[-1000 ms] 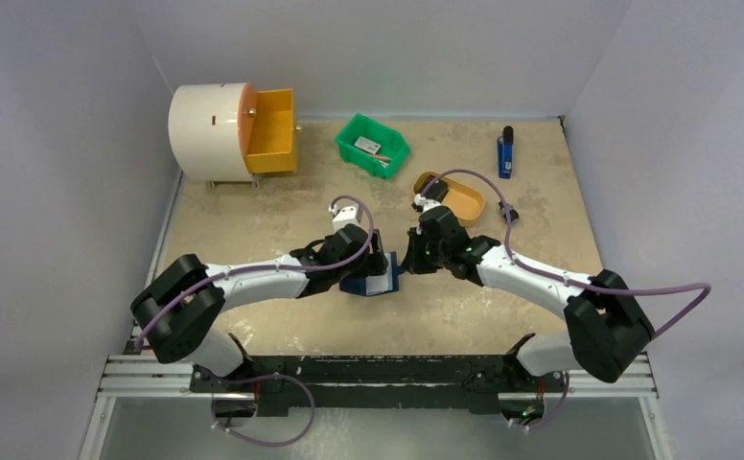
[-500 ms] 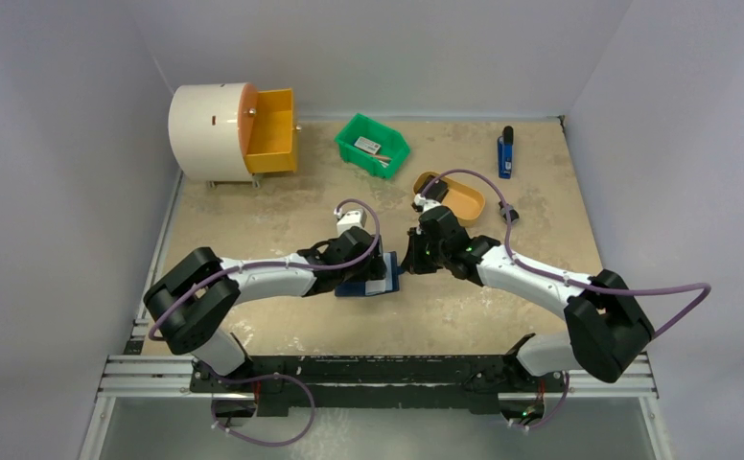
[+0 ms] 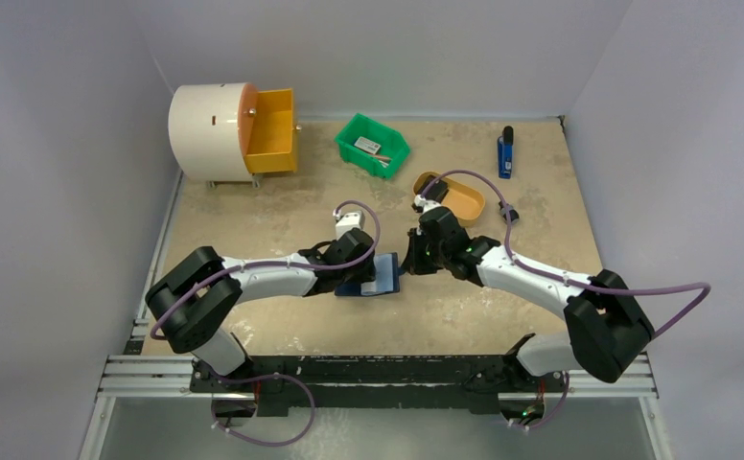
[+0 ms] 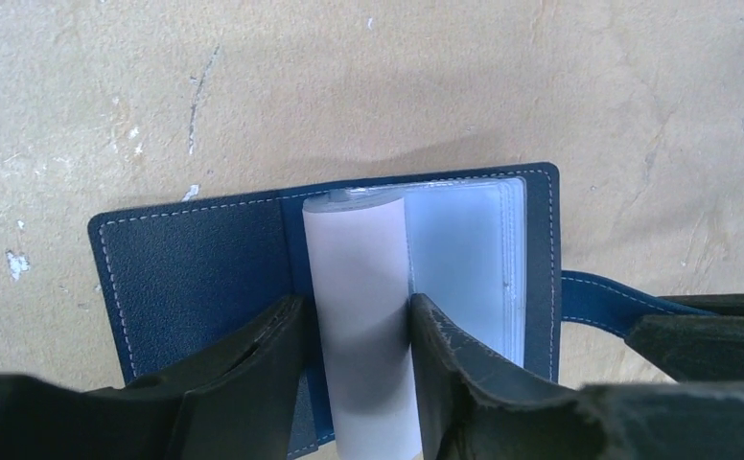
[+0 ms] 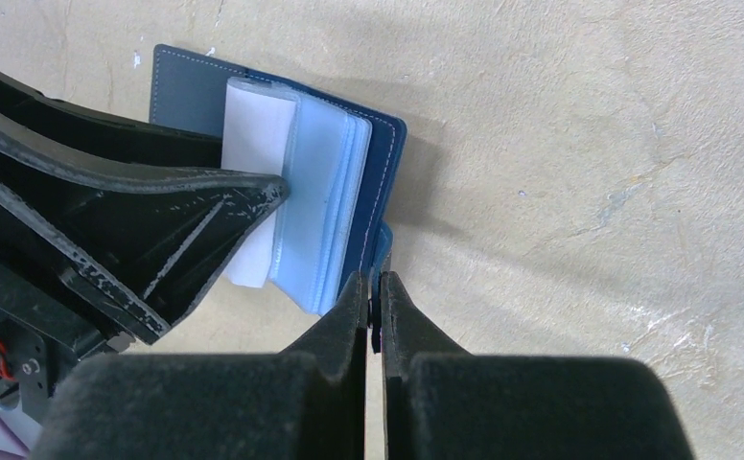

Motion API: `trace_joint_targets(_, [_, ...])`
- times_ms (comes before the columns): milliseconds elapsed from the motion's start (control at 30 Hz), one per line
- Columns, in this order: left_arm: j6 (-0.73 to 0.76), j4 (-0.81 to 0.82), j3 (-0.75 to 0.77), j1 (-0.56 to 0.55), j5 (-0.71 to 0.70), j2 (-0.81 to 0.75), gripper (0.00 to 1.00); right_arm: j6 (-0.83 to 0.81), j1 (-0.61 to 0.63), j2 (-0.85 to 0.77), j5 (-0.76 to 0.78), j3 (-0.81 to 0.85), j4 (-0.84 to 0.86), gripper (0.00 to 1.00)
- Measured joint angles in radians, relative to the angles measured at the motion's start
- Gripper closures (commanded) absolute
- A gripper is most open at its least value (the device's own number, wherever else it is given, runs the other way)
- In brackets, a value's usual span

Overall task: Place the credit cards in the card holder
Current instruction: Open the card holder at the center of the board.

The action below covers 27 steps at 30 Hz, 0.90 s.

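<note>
The navy card holder lies open on the table, its pale blue plastic sleeves showing. My left gripper is closing on a white card, whose far end sits at the holder's fold, against the sleeves. The holder's navy cover lies flat to the left of the card. My right gripper is shut on the holder's snap tab at the right edge. In the top view the two grippers, left and right, meet at the holder.
A white drum with an open orange drawer stands at the back left. A green bin holds a small card-like item. An orange dish sits behind my right wrist. A blue-and-black tool lies at the back right.
My left arm has lowered and its gripper has shifted slightly with the white card at the holder. The holder lies flatter. My right arm has not moved.
</note>
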Motion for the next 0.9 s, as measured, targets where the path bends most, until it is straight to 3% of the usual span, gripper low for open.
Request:
trace_joint_targets(200, [0.001,-0.024,0.0,0.0,-0.031,0.0,0.8,0.0,0.0,0.0,0.0,-0.013,0.001,1.0])
trace_joint_targets(333, [0.008,-0.047,0.0,0.0,-0.056,-0.001,0.86,0.001,0.0,0.0,0.0,-0.013,0.003,1.0])
trace_joint_targets(467, [0.014,-0.069,0.0,0.0,-0.089,-0.003,0.85,0.003,0.0,0.0,0.0,-0.013,0.003,1.0])
trace_joint_targets(600, [0.014,-0.098,0.0,-0.002,-0.128,-0.019,0.78,0.003,0.0,0.0,0.0,-0.013,0.006,1.0])
trace_joint_targets(767, [0.015,-0.122,0.0,-0.002,-0.179,-0.041,0.49,0.003,0.0,0.0,0.0,-0.013,0.007,1.0])
trace_joint_targets(900, [0.014,-0.142,0.0,-0.002,-0.2,-0.047,0.39,0.003,0.0,0.0,0.0,-0.013,0.007,1.0])
